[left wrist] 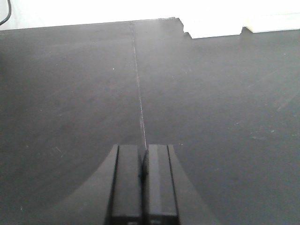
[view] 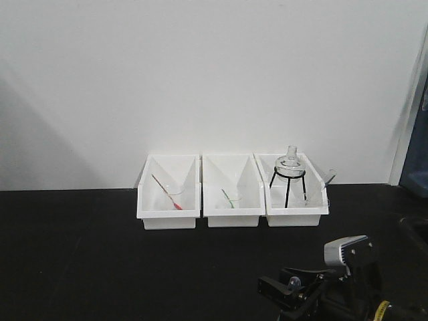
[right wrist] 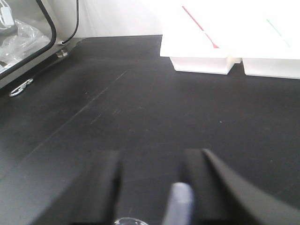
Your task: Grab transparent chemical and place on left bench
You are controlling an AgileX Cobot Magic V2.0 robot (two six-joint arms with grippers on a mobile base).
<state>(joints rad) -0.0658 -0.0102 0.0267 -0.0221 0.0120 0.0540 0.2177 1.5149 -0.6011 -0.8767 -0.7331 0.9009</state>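
Transparent chemical sits between the right gripper (right wrist: 152,187) fingers (right wrist: 105,180) in the right wrist view: a pale, blurred, bluish-translucent stem rising from the bottom edge, with a clear rounded bit (right wrist: 131,221) just left of it at the frame edge. Stem lies against the right-hand finger; the jaws stand apart around it, and whether they actually pinch it cannot be told. Front view shows the same gripper (view: 291,287) low at bottom right, over the bench (view: 100,254), with a small clear blob at its tip, the top of the chemical's vessel.

Bench is matte black, running wall to wall under a white wall (view: 200,73). Gripper is well apart from the three white bins at the back. Left bin (view: 168,194) holds a red dropper (view: 167,192) leaning diagonally. Middle bin (view: 232,194) holds a green dropper (view: 231,198). Right bin (view: 297,194) holds a black tripod stand (view: 287,184) with a clear glass piece (view: 289,162) on top.

Left gripper (left wrist: 143,187): fingers pressed together, nothing between them, hovering above bare bench (left wrist: 211,117), a thin seam (left wrist: 138,89) running ahead of it. Bin corners (left wrist: 213,28) show at top right of that view.

Right wrist view also shows a cable (right wrist: 75,23) and a dark-framed clear panel (right wrist: 23,42) at upper left.
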